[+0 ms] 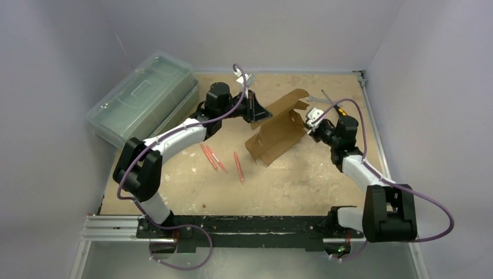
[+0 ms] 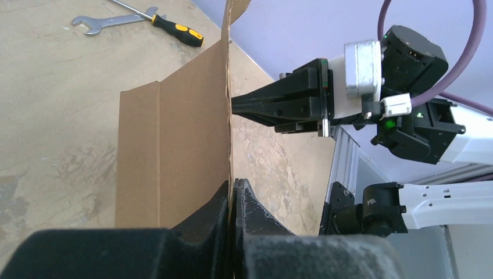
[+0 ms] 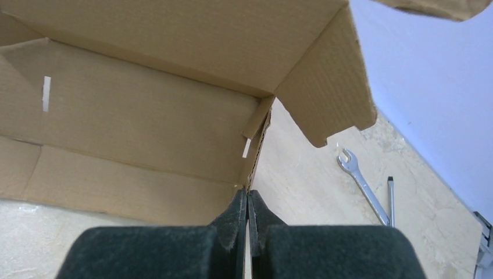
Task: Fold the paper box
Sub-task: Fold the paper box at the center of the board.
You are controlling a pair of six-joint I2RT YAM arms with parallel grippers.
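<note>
Left gripper (image 2: 234, 187) pinched shut on an edge of the paper box (image 1: 279, 131). Right gripper (image 3: 249, 200) clamped on the opposite wall. Box spans between them, with the mottled tan table (image 1: 302, 180) beneath. Wrench (image 3: 363, 186) and screwdriver (image 3: 390, 200) lie beyond the right gripper. Pale lavender walls (image 1: 261, 29).

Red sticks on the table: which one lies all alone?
The red stick closest to the paper box; the other two lie together further left.
</note>
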